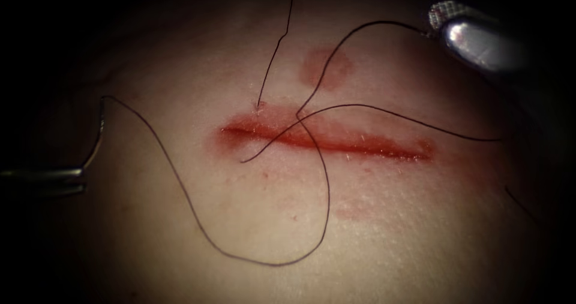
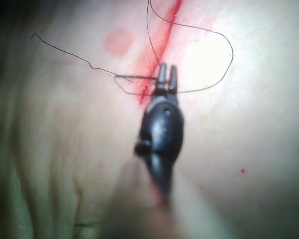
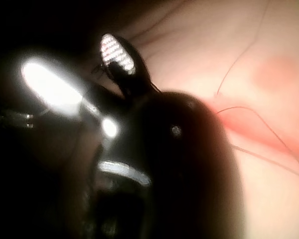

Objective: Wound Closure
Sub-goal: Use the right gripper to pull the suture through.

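On the tissue (image 1: 372,232) a red cut (image 1: 336,139) runs left to right. My left tool (image 1: 77,181) lies far left of the cut, its jaws shut on the curved needle (image 1: 96,142) near the end away from the thread. The needle is clear of the tissue and arcs upward. The same tool (image 2: 167,77) holds the needle (image 2: 134,77) well left of the end of the cut (image 2: 157,47). Dark thread (image 1: 198,220) leaves the needle's top, loops below the cut and rises to it. My right tool (image 1: 447,22) hovers above right with jaws apart, a ridged jaw face (image 3: 117,52) showing. Thread (image 1: 372,23) runs up to its jaws.
A round red stain (image 1: 325,68) lies above the cut. One thread strand (image 1: 279,40) rises from the cut's upper lip out of view. Another strand (image 1: 420,124) crosses the cut and trails off to the right. Red fluid lines the cut's edges.
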Motion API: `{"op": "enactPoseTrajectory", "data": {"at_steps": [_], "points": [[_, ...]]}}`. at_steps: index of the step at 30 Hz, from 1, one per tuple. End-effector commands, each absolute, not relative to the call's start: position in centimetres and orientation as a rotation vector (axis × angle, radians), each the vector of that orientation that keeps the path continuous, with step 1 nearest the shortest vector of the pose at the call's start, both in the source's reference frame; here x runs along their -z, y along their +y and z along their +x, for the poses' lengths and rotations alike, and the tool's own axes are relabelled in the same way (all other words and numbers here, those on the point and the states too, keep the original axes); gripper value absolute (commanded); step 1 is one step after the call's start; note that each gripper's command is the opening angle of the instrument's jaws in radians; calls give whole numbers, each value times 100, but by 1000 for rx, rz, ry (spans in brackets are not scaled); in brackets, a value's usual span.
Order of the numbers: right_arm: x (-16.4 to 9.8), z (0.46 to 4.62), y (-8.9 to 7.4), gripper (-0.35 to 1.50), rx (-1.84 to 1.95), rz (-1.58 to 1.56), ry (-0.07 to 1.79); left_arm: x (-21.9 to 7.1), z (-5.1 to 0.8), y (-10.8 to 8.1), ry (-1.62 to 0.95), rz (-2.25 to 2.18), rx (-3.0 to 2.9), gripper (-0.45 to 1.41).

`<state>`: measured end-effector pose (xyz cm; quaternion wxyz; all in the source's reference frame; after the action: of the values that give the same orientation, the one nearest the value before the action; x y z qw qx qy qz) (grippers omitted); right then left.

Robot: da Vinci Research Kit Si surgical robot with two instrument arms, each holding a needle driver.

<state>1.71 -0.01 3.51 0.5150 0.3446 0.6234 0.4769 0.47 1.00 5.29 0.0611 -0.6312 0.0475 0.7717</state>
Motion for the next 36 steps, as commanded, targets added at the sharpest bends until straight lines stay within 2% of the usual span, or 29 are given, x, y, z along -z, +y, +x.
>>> {"op": "enactPoseTrajectory", "data": {"at_steps": [1, 3, 6, 10, 13, 19, 24, 29, 36], "points": [[-350, 165, -3, 131, -1160, 822, 1494, -537, 42, 98, 142, -1912, -2333, -35], [-342, 154, -2, 133, -1163, 828, 1492, -537, 42, 98, 142, -1912, -2333, -35], [-335, 147, 1, 133, -1075, 637, 1460, -537, 41, 98, 143, -1911, -2333, -35], [-339, 160, 8, 133, -1049, 617, 1365, -538, 38, 97, 146, -1908, -2333, -35], [-353, 187, 18, 133, -1054, 604, 1302, -539, 37, 96, 149, -1907, -2334, -35], [-391, 268, 16, 146, -898, 485, 1172, -539, 39, 95, 149, -1909, -2334, -35], [-427, 327, -17, 144, -730, 487, 1069, -539, 41, 96, 148, -1910, -2334, -35], [-466, 356, -51, 133, -556, 456, 941, -539, 40, 95, 148, -1910, -2334, -35], [-533, 358, -68, 133, -397, 322, 759, -539, 40, 95, 149, -1909, -2335, -35]]}}
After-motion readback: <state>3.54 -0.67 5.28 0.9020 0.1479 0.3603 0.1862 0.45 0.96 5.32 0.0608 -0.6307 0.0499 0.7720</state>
